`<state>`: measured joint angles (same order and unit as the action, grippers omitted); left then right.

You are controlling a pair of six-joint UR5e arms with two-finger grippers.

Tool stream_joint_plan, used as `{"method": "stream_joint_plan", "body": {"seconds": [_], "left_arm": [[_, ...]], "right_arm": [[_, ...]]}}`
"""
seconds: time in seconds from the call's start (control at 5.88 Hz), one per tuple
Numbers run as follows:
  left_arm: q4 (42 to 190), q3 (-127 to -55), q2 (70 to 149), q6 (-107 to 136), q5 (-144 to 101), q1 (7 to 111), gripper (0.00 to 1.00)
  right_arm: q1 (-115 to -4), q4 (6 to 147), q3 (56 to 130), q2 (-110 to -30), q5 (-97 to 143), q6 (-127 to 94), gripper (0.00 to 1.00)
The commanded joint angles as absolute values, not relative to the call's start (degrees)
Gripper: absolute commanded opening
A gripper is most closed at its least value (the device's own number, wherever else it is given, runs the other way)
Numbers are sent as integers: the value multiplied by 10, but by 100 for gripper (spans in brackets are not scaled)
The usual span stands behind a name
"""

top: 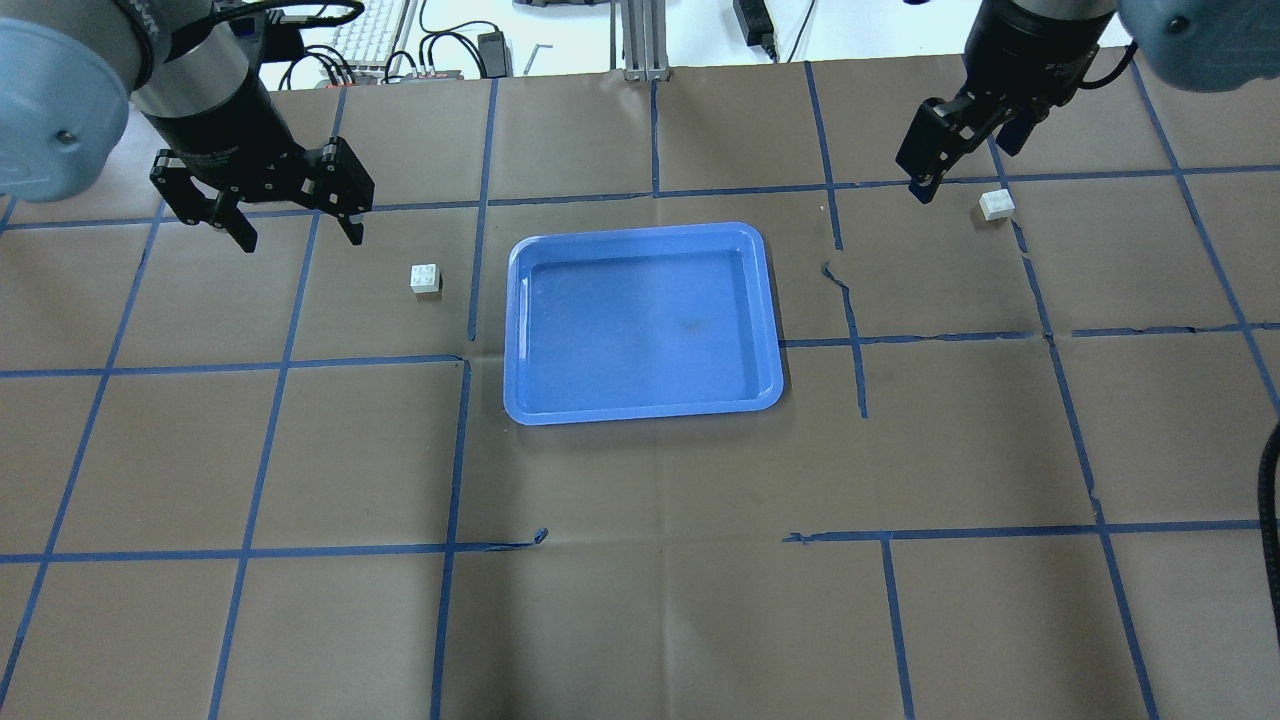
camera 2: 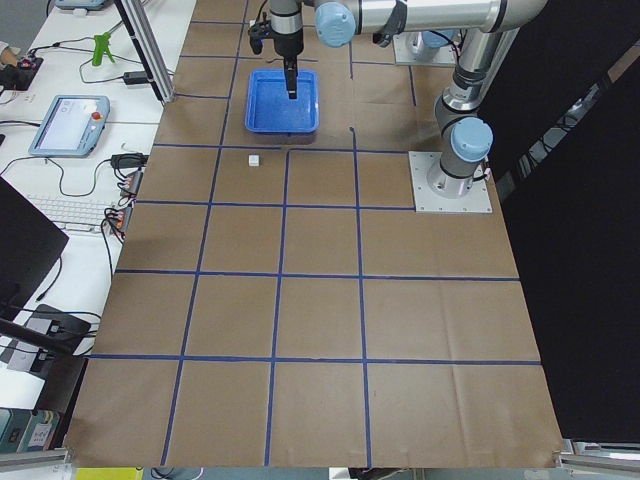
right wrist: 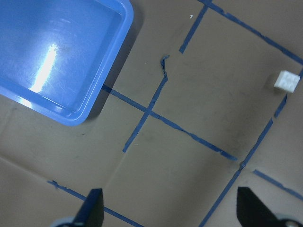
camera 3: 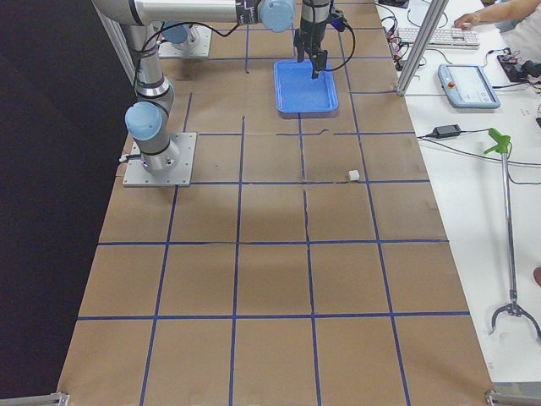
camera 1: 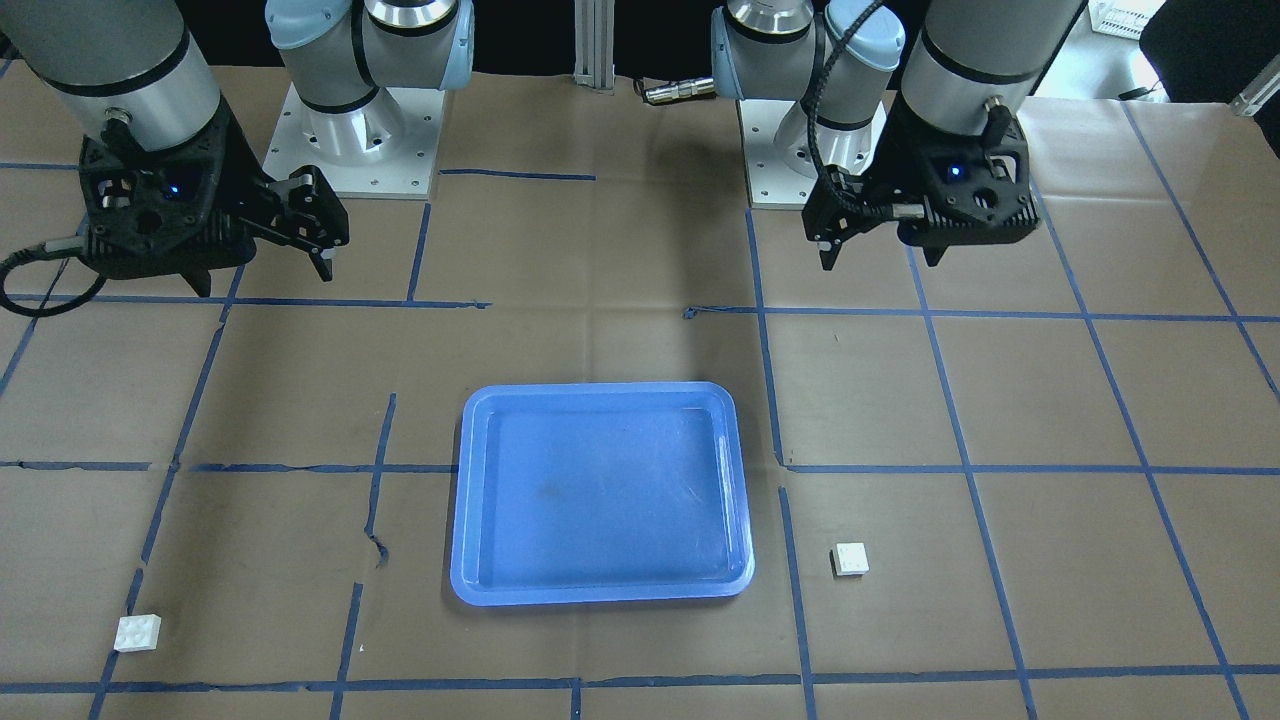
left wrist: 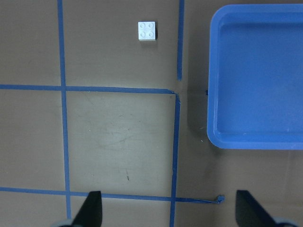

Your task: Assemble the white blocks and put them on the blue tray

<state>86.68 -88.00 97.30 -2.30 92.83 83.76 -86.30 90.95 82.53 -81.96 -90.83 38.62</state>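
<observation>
Two white blocks lie apart on the brown paper, each with its studs up. One (top: 425,278) (camera 1: 851,559) (left wrist: 147,31) lies just left of the blue tray (top: 640,320) (camera 1: 600,495) (left wrist: 258,80). The other (top: 996,204) (camera 1: 137,632) (right wrist: 287,80) lies far to the tray's right. The tray is empty; a corner of it also shows in the right wrist view (right wrist: 52,56). My left gripper (top: 300,238) (camera 1: 880,255) (left wrist: 170,210) is open and empty, hovering left of its block. My right gripper (top: 950,170) (camera 1: 262,275) (right wrist: 170,210) is open and empty, hovering beside the other block.
Brown paper with a blue tape grid covers the table. The two arm bases (camera 1: 355,150) (camera 1: 800,160) stand on the robot's side. Monitors, keyboards and cables sit beyond the table's far edge (top: 420,40). A person sits at a side bench (camera 3: 499,17).
</observation>
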Motion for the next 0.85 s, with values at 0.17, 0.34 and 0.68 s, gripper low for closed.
{"method": "stream_joint_plan", "body": {"seconds": [0.17, 0.34, 0.68], "left_arm": [[712, -902, 1090, -60, 925, 810, 99], [656, -911, 1123, -64, 923, 810, 99], [581, -942, 1171, -58, 922, 816, 99]], "right_arm": [[-782, 944, 798, -756, -881, 803, 99], [-754, 946, 758, -712, -879, 944, 99], [-704, 935, 597, -578, -831, 1103, 99]]}}
